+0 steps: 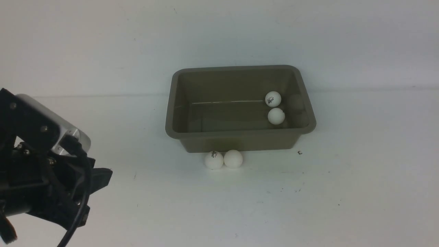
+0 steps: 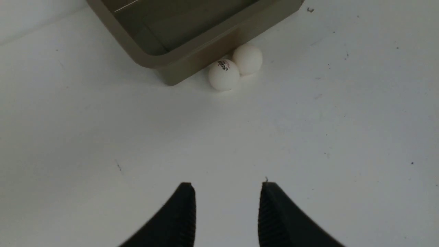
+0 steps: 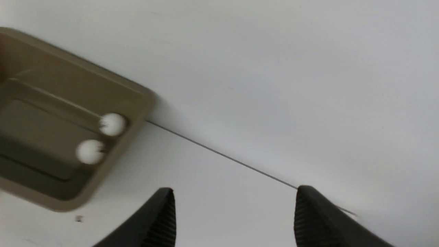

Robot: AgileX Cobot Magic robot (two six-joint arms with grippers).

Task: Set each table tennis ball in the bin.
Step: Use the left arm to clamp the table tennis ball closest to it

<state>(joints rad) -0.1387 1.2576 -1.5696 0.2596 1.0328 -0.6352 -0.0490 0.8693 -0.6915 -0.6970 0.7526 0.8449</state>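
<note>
Front view shows my left arm [image 1: 37, 137] low at the left edge. The left wrist view shows my left gripper [image 2: 226, 188] with its jaws parted a little and nothing between them, hanging over the white table [image 2: 103, 137]. Ahead of it and to its right, well apart from the fingertips, two table tennis balls lie on the table touching each other. The printed ball [image 1: 214, 160] is on the left and the plain ball [image 1: 233, 159] on the right, both just outside the near wall of the bin [image 1: 240, 143] and seemingly against it. Inside the bin, at its right end, the far inner ball [image 1: 273, 99], marked with a dark logo, sits by the back wall. The near inner ball [image 1: 276, 116] lies just in front of it, touching or nearly so. My right gripper [image 3: 235, 195] is out of the front view. Its wrist view shows the jaws spread wide and empty, with the bin's right end and those two balls in sight, well clear of the fingertips.
</note>
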